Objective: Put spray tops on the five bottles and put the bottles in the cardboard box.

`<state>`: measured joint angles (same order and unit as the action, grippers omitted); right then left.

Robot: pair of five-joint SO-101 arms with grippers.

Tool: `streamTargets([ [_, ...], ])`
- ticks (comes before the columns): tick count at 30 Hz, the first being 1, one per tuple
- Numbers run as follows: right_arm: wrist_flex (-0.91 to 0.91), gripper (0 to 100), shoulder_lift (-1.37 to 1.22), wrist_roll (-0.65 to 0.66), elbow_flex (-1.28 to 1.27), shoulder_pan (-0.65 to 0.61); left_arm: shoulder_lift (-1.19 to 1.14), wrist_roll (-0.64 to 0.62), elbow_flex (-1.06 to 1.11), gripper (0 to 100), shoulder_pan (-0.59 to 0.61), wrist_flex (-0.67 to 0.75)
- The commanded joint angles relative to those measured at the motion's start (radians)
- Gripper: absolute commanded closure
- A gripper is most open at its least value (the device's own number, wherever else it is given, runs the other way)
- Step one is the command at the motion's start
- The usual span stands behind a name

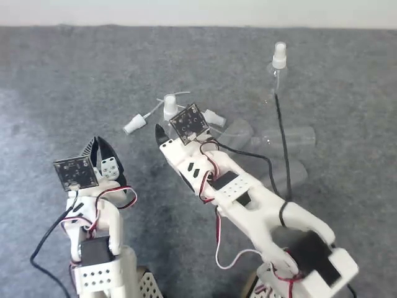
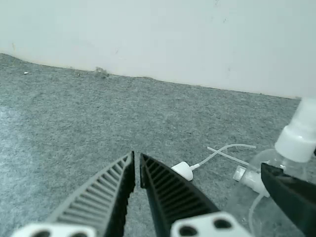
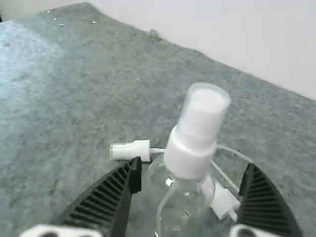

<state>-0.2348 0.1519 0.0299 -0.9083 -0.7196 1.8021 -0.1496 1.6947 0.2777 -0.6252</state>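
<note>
The left arm stands at the near left of the grey counter (image 1: 62,74), its base low and its wrist raised. Its head points away toward the far wall. The left pincer (image 2: 137,168) hangs above the counter with its ribbed black fingers drawn together, leaving only a thin slit and nothing in it.

Just beyond and to the right of that pincer, a loose spray top (image 2: 183,171) lies on its side, its thin dip tube trailing toward the middle.

The right arm starts at the near right corner and stretches diagonally across to the middle of the counter, upper arm and forearm almost in one long line, wrist tipped downward. The right pincer (image 3: 191,170) is spread apart and straddles an upright clear bottle (image 3: 185,197) that already carries a white spray top (image 3: 197,123). One finger (image 3: 123,185) sits close against the bottle's shoulder, and a gap shows between the bottle and the other finger (image 3: 256,195).

A second loose top (image 1: 214,118) lies just to the right of that bottle. Further right, beside the outstretched arm, capless clear bottles (image 1: 294,135) lie on their sides. Well apart at the far right, another capped bottle (image 1: 279,59) stands upright.
</note>
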Motion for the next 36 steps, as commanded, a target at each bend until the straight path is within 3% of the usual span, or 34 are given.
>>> streamTargets([
  [1, 0.071, 70.9, 0.105, 0.008, 0.034, -0.016, 0.018, 0.011, -0.010, 99, 0.000, -0.005],
  [17, 0.070, 71.2, -0.114, 0.005, 0.167, -0.016, 0.018, 0.011, -0.010, 99, 0.000, -0.005],
  [36, 0.070, 71.4, -0.134, -0.040, 0.178, -0.010, 0.018, 0.011, -0.010, 99, 0.000, -0.005],
])
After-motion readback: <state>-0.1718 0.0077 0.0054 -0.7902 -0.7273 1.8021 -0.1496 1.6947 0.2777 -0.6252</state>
